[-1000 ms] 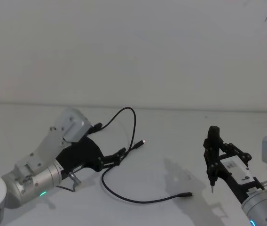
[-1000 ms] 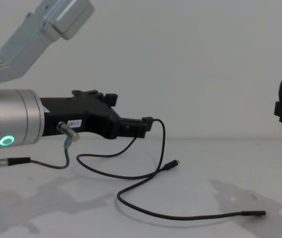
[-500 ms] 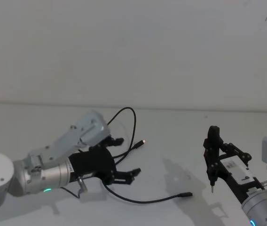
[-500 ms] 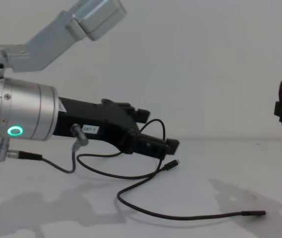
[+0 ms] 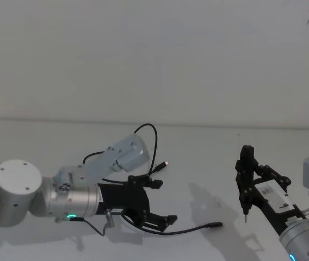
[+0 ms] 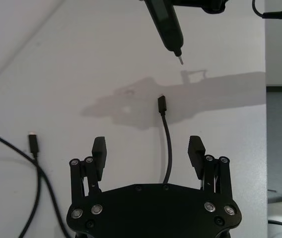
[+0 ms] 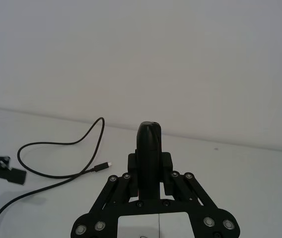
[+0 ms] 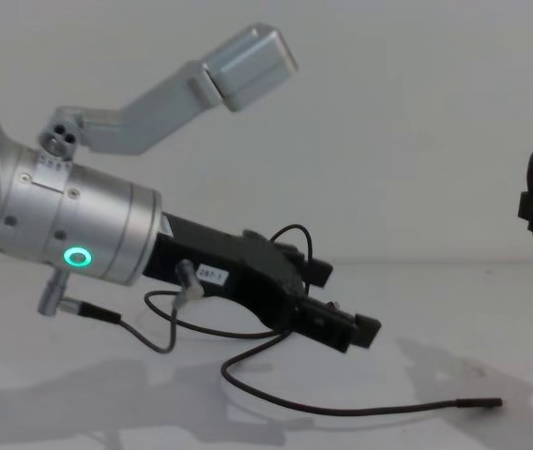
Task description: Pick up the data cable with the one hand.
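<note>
White desk (image 5: 209,152) under a bare wall: my left tool (image 6: 147,146) hangs low and tilted down, fingers spread wide, I judge so that the data cable (image 6: 169,141) fits between them. Its straight end stretch lies midway between my fingertips, touching neither, with the plug just beyond; the rest loops toward the far side. My right tool (image 5: 246,176), fingers drawn together, is parked well apart.

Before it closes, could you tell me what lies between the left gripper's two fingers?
In the left wrist view, the data cable runs between the left gripper's open fingers, touching neither. The right gripper, parked, grips a black tool.
</note>
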